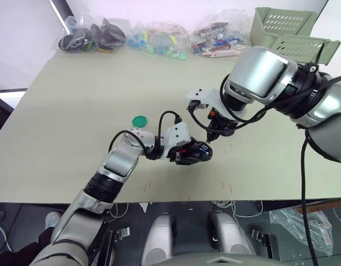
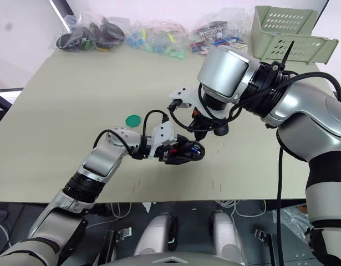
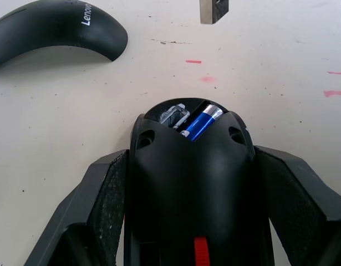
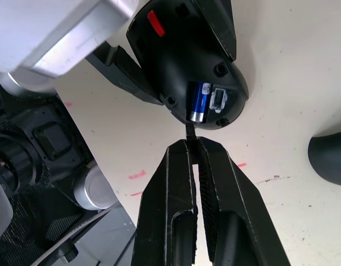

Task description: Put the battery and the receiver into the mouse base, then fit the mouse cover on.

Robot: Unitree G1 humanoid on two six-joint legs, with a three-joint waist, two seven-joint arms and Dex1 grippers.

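Note:
My left gripper [image 1: 185,153] is shut on the black mouse base [image 3: 192,183], its fingers [image 3: 98,216] clamping both sides just above the table. The blue battery [image 3: 199,123] lies in the base's open end beside an empty metal slot [image 4: 219,98]. My right gripper [image 4: 192,145] is shut on the receiver [image 4: 190,130], a thin dark piece sticking out of its tips. It hovers a little short of the base's open end and does not touch it. The glossy black mouse cover [image 3: 54,27] lies on the table beyond the base.
A green round disc [image 1: 140,120] lies on the table just beyond the left arm. Plastic bags of small parts [image 1: 153,39] line the far edge, and a pale green basket [image 1: 292,30] stands at the far right.

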